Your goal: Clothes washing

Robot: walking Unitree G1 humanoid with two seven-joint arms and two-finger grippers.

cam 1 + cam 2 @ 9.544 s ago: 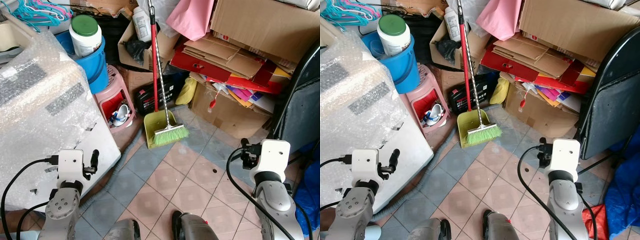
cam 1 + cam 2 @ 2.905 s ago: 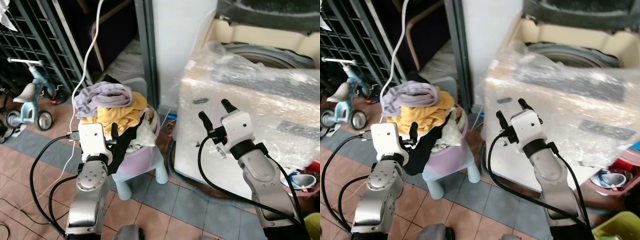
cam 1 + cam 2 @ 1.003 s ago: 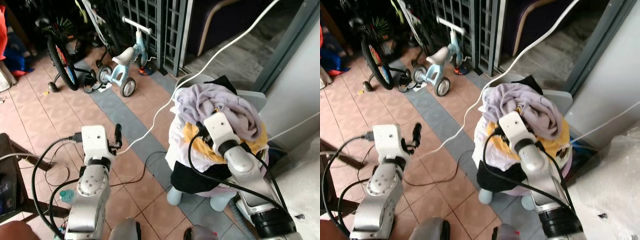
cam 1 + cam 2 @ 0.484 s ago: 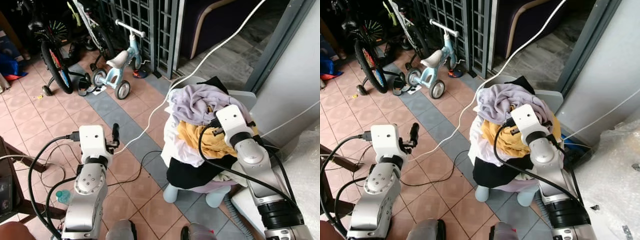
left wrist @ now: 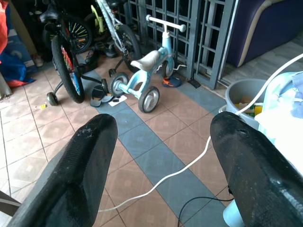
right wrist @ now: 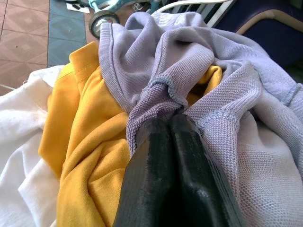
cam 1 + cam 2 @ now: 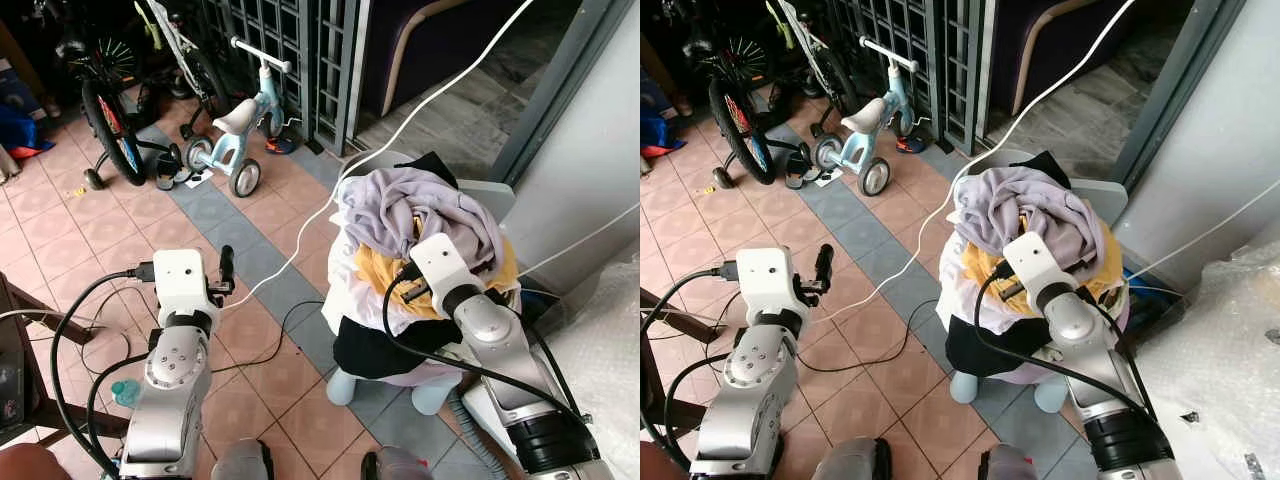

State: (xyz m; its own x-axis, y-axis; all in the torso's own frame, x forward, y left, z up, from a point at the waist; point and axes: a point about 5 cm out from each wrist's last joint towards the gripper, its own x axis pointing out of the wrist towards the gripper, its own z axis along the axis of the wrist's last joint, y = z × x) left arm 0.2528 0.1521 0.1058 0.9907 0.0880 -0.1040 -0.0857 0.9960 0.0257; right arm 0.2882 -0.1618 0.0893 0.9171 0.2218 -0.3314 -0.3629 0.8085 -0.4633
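Laundry (image 7: 420,215) sits heaped in a basket on a small stool (image 7: 345,385), by the grey door frame. Right gripper (image 6: 176,124) has its fingers pressed together on a fold of the lilac knit (image 6: 227,94) at the top of the heap. Lift should go straight up and slowly, so the yellow shirt (image 6: 83,142) beneath isn't dragged off. Left gripper (image 5: 161,142) hangs spread wide over the tiles, holding nothing

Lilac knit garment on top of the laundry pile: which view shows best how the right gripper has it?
The right wrist view: the right gripper has its fingers shut on a fold of the lilac knit garment. In the eye views the garment crowns the pile, but the wrist housing hides the pinch.
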